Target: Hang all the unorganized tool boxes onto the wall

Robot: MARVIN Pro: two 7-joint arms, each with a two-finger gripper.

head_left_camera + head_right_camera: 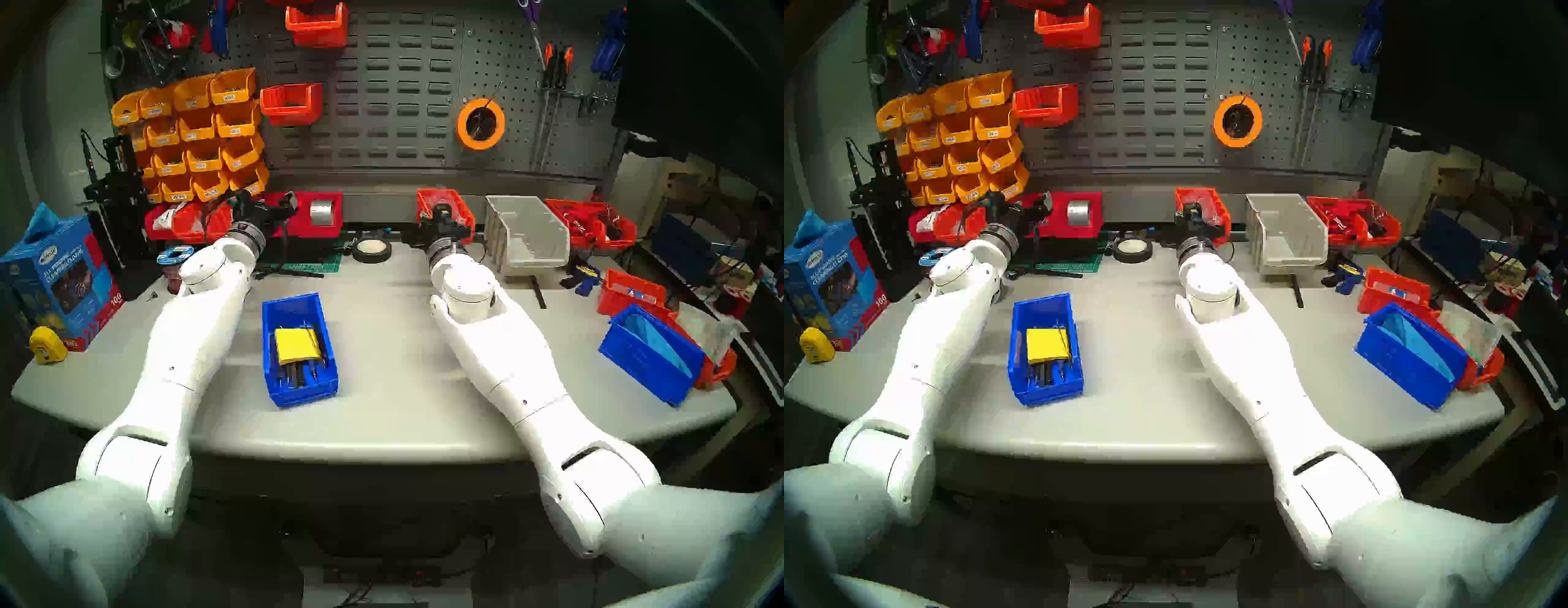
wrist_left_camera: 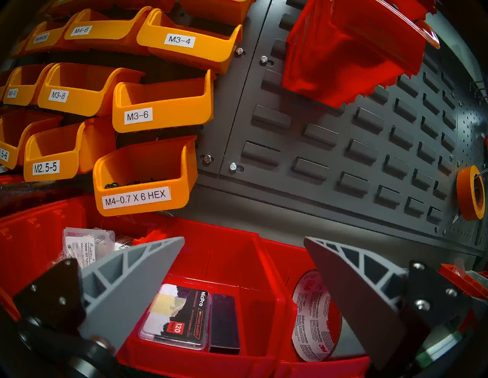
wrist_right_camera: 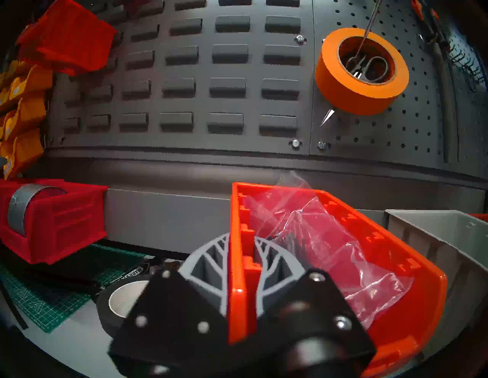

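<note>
while the right pincer [image 3: 241, 266] is clamped on the side wall of a red-orange bin [image 3: 340, 253], one finger inside and one outside, the bin sits low in the frame just under the slotted wall [image 3: 229, 87], seemingly so it can be lifted by that thin wall and hooked onto the louvre slots. crumpled clear plastic [image 3: 317, 237] fills it, a light load that likely suits a one-sided grip. at the lower middle of its own view, the left pincer [image 2: 244, 260] is spread wide and empty above the red divided tray [image 2: 229, 264] holding a blade pack [image 2: 177, 316] and a tape roll [image 2: 314, 314]; it seems merely parked. two red-orange bins [image 1: 317, 25] already hang at the upper left of the head view beside the small yellow bins [image 1: 199, 136]. on the counter [image 1: 403, 361], the blue bin with the yellow notepad [image 1: 299, 348] lies at centre and another blue bin [image 1: 649, 354] tilts against a red one [image 1: 628, 293] at far right, all apparently waiting.
</note>
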